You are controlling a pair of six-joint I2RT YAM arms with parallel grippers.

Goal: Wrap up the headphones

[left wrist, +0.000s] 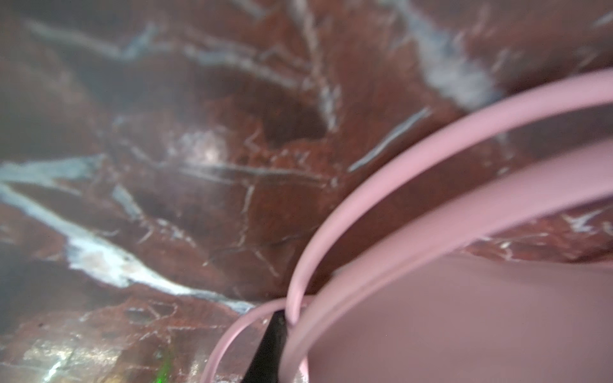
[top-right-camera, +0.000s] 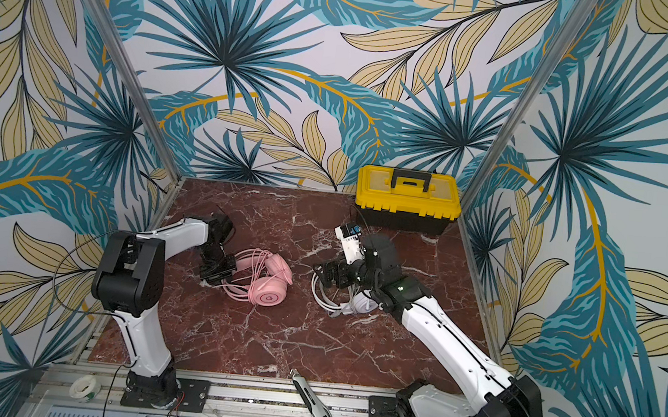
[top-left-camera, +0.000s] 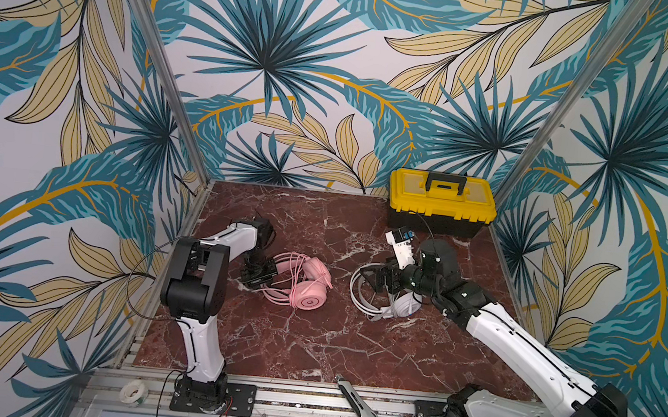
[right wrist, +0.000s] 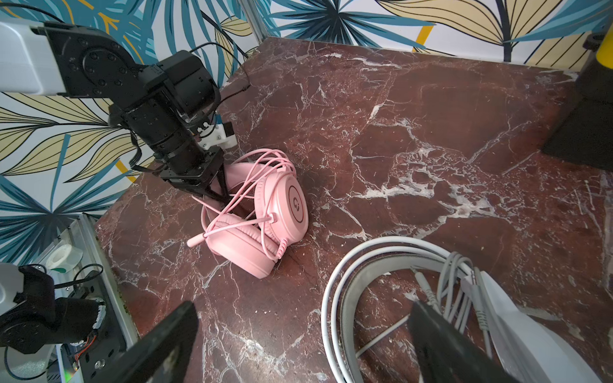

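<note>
A pink over-ear headset with a boom mic (top-left-camera: 309, 295) lies left of the middle of the red-brown marble bench (top-left-camera: 311, 341), one earcup flat and the other standing on edge. Its thin pink cable (right wrist: 252, 172) is looped loosely over the headband and cups. The left pincer (right wrist: 225, 198) reaches down at the headband side of this headset. Its black fingers (left wrist: 268, 348) are drawn together to a narrow point, with strands of the pink cable pinched at the tips. The left wrist view is blurred, but it shows a strand pressed against one fingertip.

An all-white headset with a grey-lined headband (top-left-camera: 402, 306) rests right of the middle, close to the pink one. Its pale grey cable (right wrist: 454, 288) is bunched across the band with two jack plugs showing. The right pincer (right wrist: 303, 305) hangs just above this headband with its jaws spread wide and grips nothing. One finger sits over the cable bundle, the other over bare marble.

A yellow plastic toolbox with a black base and handle (top-left-camera: 441, 203) stands in the far right corner. A grey utility knife (top-left-camera: 359, 404) lies across the front rail, and a white tape roll (top-left-camera: 133, 392) sits near the left arm's foot.
</note>
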